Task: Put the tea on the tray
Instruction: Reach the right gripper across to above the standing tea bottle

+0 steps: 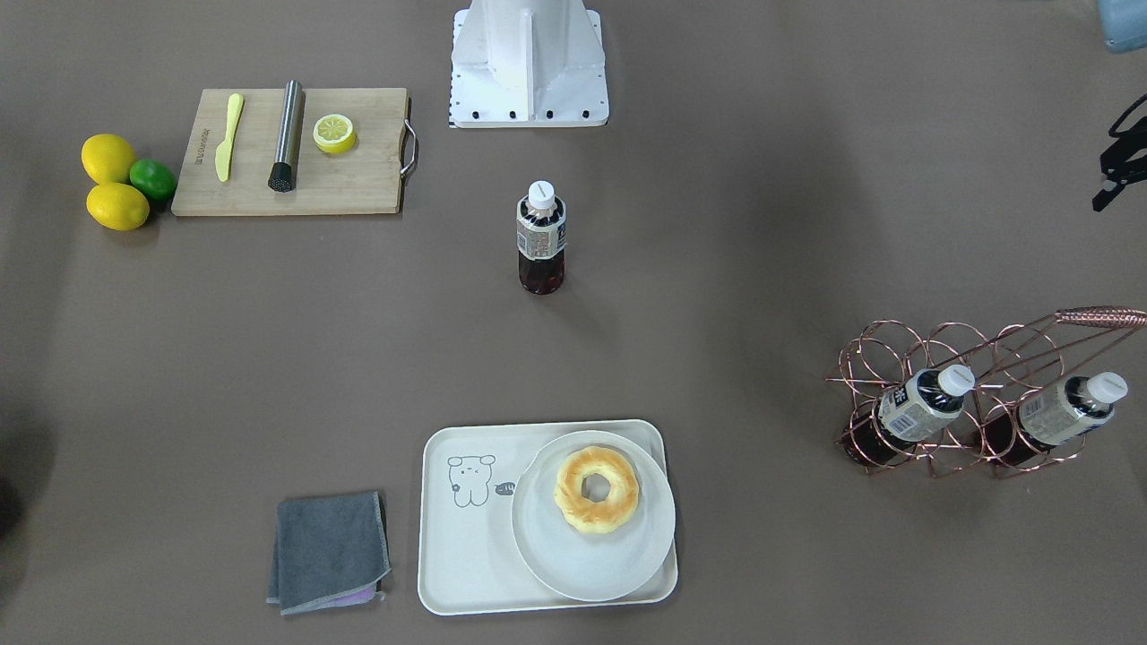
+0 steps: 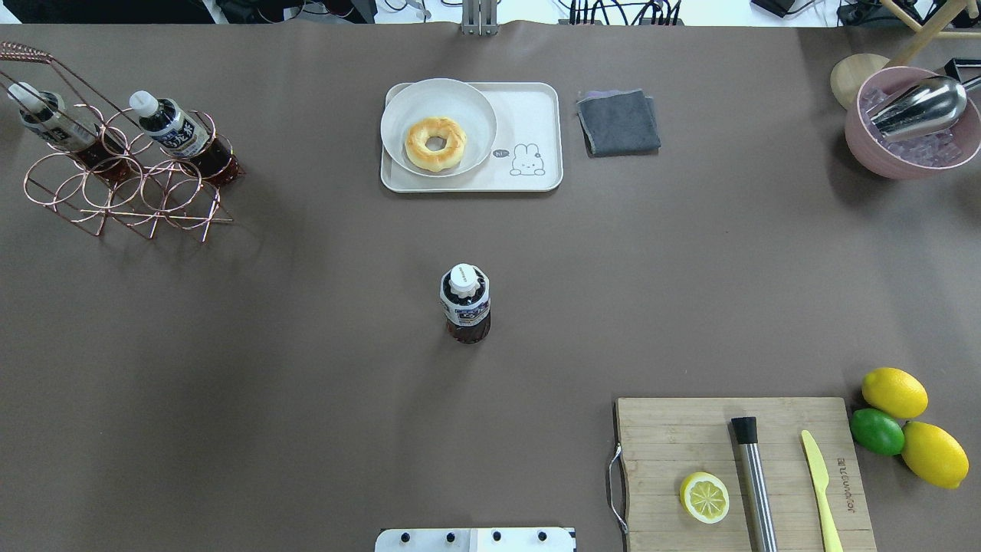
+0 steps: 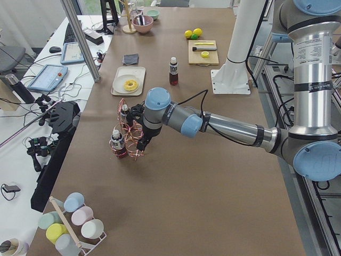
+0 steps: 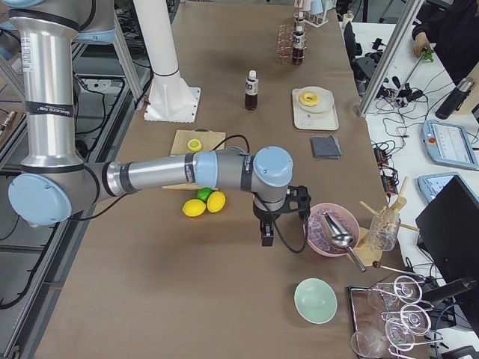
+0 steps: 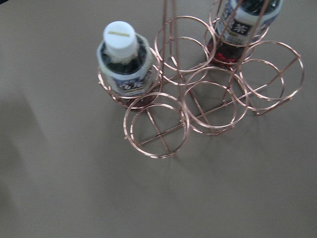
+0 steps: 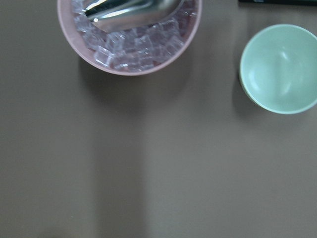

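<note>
Tea: the tea (image 1: 541,237) stands upright mid-table, straight out from the base (image 1: 529,63), with nothing touching it. Two like bottles (image 1: 923,403) sit in the rack (image 1: 1098,314) at the far left.
Tray: the tray (image 1: 466,546) lies at the far edge, well apart from the tea. A plate (image 1: 582,564) with a doughnut (image 1: 573,511) fills its left part; the right end, by the drawing, is bare.
Left gripper: the left gripper (image 3: 143,144) hangs over the rack. You cannot tell how its jaws stand.
Right gripper: the right gripper (image 4: 266,238) hangs near the ice bowl (image 2: 881,157), far from the tea. Its jaws cannot be read either.
Handling: expect a small, full bottle. It is likely light, stiff enough to squeeze, smooth-walled, and tall for its foot, so it will tip if you nudge it.
Hold: close on the body at the label (image 1: 538,235), below the cap (image 1: 540,192), and come in level.
Set-down: aim for the bare right end and keep off the plate's rim.
</note>
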Robot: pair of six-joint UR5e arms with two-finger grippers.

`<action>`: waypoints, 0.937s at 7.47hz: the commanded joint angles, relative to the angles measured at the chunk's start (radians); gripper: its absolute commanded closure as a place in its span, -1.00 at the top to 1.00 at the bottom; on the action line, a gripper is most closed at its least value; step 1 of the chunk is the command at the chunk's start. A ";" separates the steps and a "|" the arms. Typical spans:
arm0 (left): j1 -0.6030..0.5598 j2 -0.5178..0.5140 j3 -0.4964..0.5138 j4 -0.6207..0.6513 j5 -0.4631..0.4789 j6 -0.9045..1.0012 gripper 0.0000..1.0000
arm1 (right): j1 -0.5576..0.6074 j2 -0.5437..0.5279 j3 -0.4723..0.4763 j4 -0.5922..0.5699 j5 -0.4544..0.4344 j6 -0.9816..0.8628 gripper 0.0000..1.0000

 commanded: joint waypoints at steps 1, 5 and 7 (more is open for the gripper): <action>-0.050 0.003 0.069 0.000 -0.002 0.048 0.95 | -0.168 0.162 0.030 0.000 0.021 0.192 1.00; -0.157 0.009 0.138 0.002 -0.007 0.123 0.95 | -0.444 0.340 0.113 0.000 0.004 0.462 1.00; -0.183 0.009 0.201 -0.001 -0.010 0.143 0.95 | -0.612 0.495 0.127 0.000 -0.080 0.782 1.00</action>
